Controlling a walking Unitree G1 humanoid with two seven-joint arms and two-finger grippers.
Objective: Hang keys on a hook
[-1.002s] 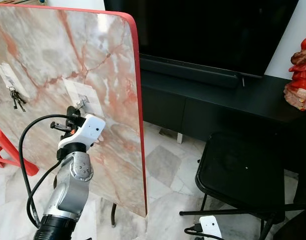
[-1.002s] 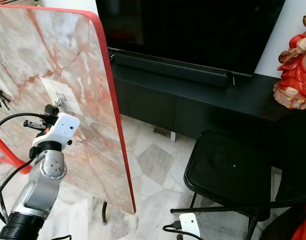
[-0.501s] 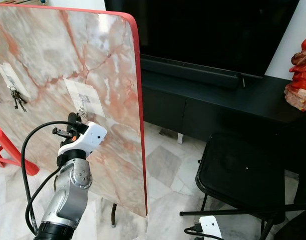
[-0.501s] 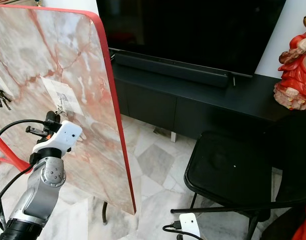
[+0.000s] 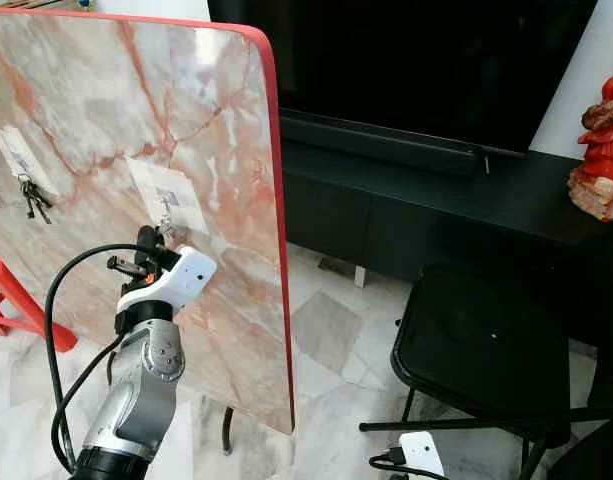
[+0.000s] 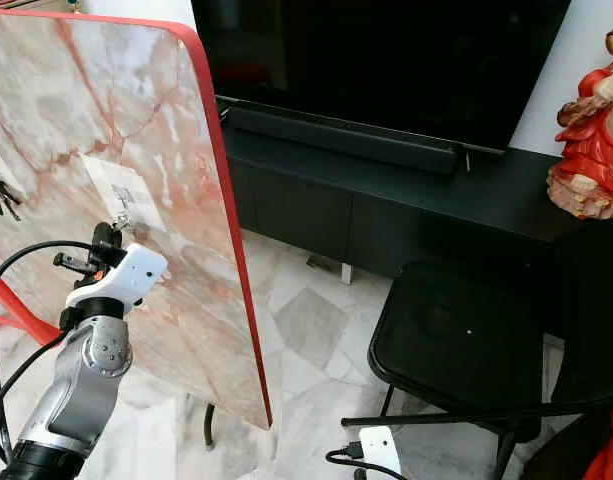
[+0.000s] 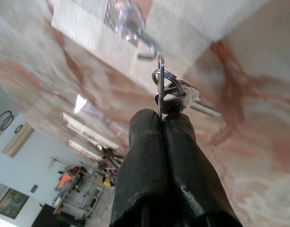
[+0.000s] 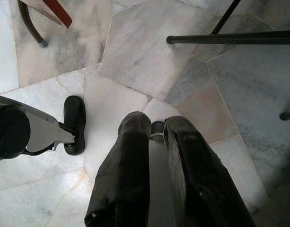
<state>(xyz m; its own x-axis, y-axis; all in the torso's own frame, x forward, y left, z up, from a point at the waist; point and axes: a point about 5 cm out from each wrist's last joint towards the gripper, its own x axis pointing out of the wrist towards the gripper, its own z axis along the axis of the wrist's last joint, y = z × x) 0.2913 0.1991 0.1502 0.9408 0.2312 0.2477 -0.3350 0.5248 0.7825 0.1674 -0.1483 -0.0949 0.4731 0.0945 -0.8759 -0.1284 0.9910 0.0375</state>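
The small bunch of silver keys on a metal ring [image 7: 175, 97] is pinched between the pressed-together black fingers of the left tool [image 7: 162, 118], just below the clear-based metal hook [image 7: 135, 33], not on it. The hook sits on a white paper label [image 5: 167, 196] stuck to the upright pink-veined marble board with a red rim [image 5: 216, 130]. A second key bunch [image 5: 30, 198] hangs further left. The right tool [image 8: 156, 127] hangs over the marble floor [image 8: 135, 56], fingers close together, holding nothing.
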